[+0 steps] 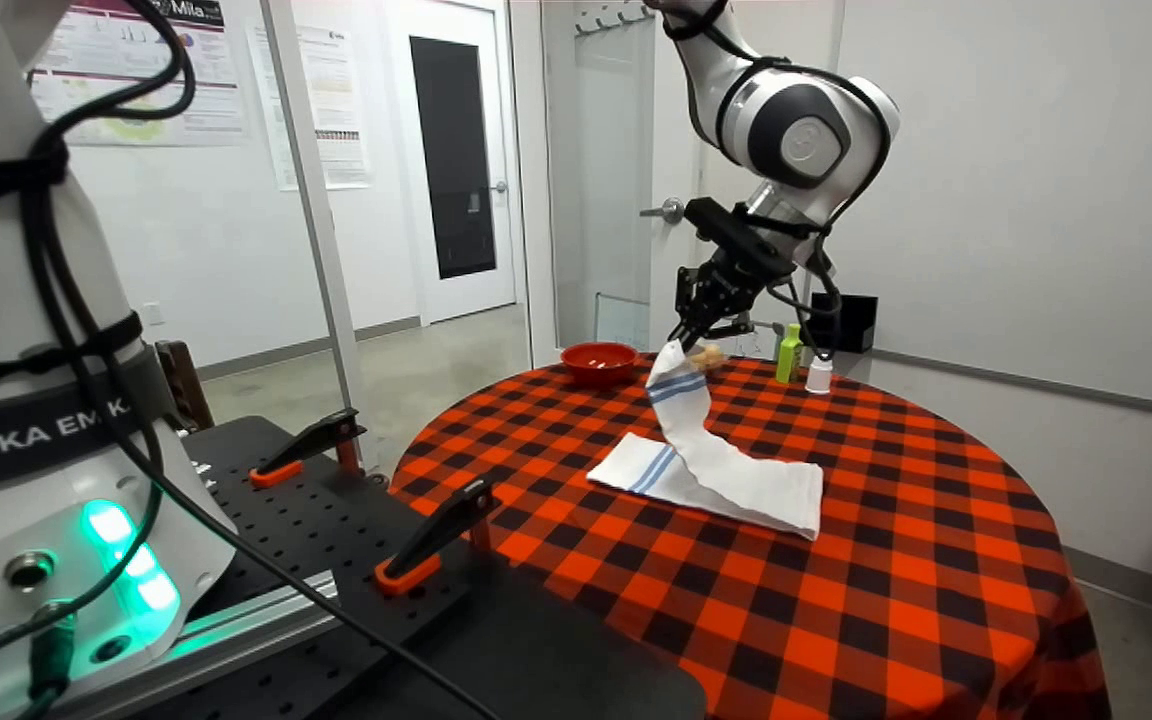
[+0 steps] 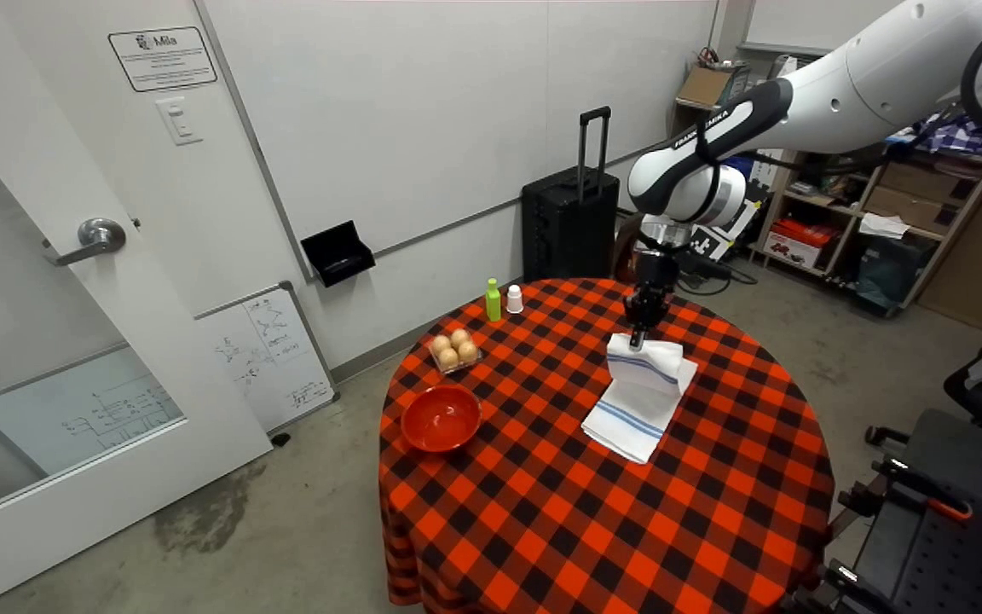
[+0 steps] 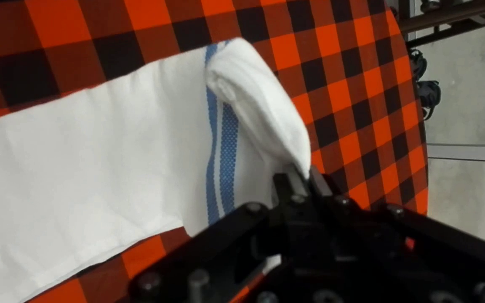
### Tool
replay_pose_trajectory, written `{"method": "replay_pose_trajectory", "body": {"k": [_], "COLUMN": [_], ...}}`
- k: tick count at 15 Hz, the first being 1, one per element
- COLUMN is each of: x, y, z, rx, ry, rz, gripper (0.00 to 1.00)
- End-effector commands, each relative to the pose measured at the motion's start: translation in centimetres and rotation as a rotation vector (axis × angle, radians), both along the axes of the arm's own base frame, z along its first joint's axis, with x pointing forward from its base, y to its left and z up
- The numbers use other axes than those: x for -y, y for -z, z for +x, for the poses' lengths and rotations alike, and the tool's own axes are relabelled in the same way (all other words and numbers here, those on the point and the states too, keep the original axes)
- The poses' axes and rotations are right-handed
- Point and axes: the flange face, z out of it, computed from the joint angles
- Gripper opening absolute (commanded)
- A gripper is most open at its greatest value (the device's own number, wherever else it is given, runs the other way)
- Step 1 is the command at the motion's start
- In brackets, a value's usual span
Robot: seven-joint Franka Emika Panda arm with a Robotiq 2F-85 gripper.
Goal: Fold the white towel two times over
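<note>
Robotiq gripper pinches blue-striped white towel by its raised short end, inside the edge of round table. Likely light, limp; mid-hem grip suits.

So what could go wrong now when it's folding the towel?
The gripper pinches the towel only by a small bit at one end, so it might slip out and flop down.

That lifted end is bunched and curled, so the fold could come out wrinkled or crooked.

The bottom part just lies on the tablecloth with nothing seen holding it down, so a pull may drag it along.
</note>
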Motion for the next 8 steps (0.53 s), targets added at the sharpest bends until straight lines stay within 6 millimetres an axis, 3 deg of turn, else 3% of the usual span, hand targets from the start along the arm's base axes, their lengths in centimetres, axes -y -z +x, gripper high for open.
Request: {"method": "replay_pose_trajectory", "body": {"k": [1, 8], "x": [-1.4, -3.3], "y": [2.6, 6.6], "z": [0.5, 0.5], "rx": [0.039, 0.066], "ry": [0.065, 0.074], "rz": [0.005, 0.013], "gripper": [0.01, 0.01]}}
